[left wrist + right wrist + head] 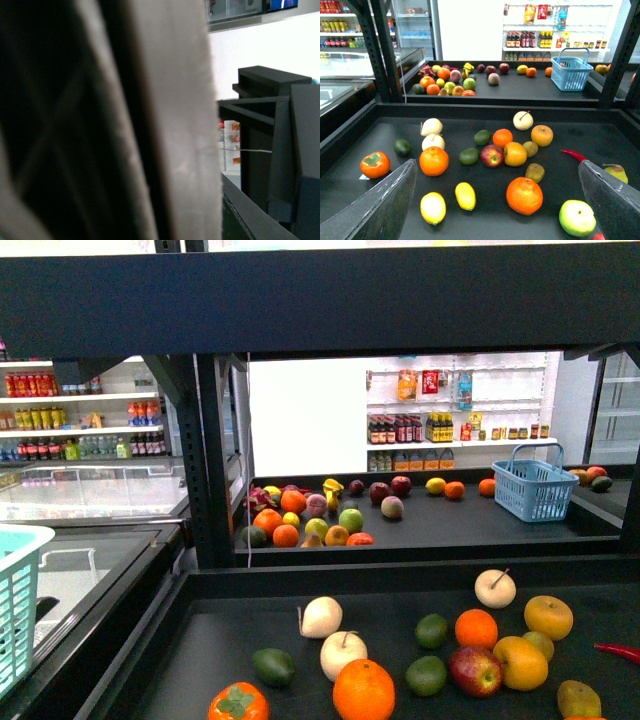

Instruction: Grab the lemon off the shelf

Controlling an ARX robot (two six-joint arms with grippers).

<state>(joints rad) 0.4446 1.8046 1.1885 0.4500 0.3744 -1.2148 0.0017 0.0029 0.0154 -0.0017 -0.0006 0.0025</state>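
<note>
Lemon [433, 208] on shelf [600, 140] between wide-apart right jaws; left jaws' state unclear

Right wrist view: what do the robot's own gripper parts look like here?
The right gripper shows two fingers: flat, matte dark-grey plates with straight, paler edges and slanted tips. No cables, markings or arm can be seen in this view.
</note>
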